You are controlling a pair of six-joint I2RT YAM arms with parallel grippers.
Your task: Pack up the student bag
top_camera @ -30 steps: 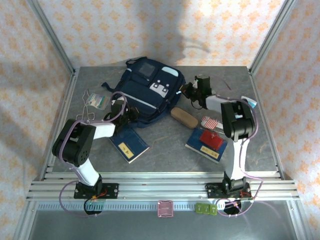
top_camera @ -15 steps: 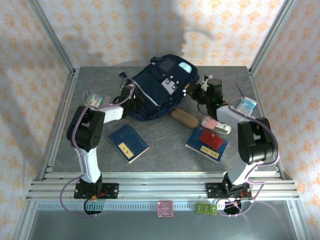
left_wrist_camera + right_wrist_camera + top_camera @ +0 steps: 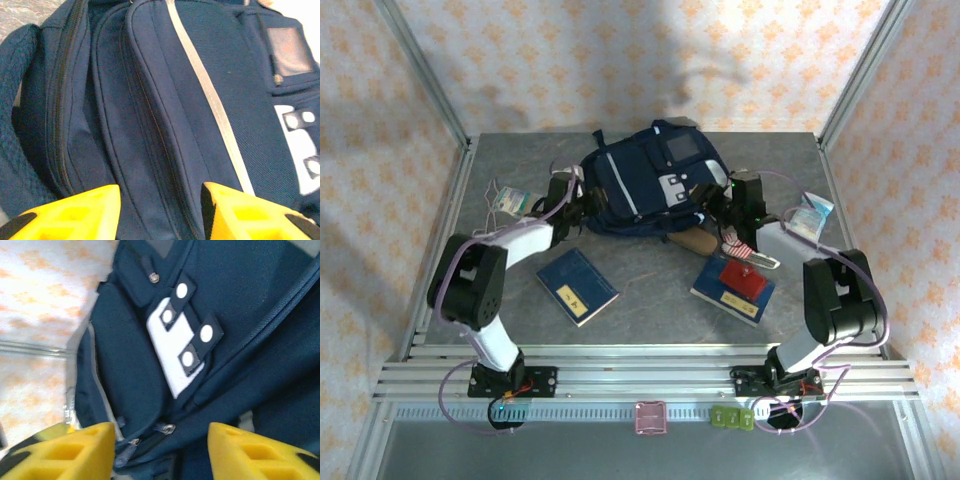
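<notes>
The student bag (image 3: 655, 178), navy with white patches and pale stripes, lies front up at the back middle of the table. My left gripper (image 3: 582, 200) is at its left side. In the left wrist view the gripper (image 3: 160, 202) is open, its yellow fingers (image 3: 75, 212) apart over a zip seam of the bag (image 3: 200, 75). My right gripper (image 3: 715, 203) is at the bag's right edge. In the right wrist view that gripper (image 3: 160, 445) is open too, with small metal zip pulls (image 3: 167, 428) of the bag (image 3: 240, 300) lying between its fingers and not touched.
A brown glasses case (image 3: 694, 241) lies against the bag's front edge. A blue book (image 3: 578, 286) lies front left. A second book with a red item on it (image 3: 733, 284) and a striped item (image 3: 741, 245) lie front right. Small packets sit at the left (image 3: 510, 200) and right (image 3: 812, 213).
The bag has swung clockwise and shifted right toward the table's middle. Both grippers, shut on it earlier, have opened and let the fabric go.
</notes>
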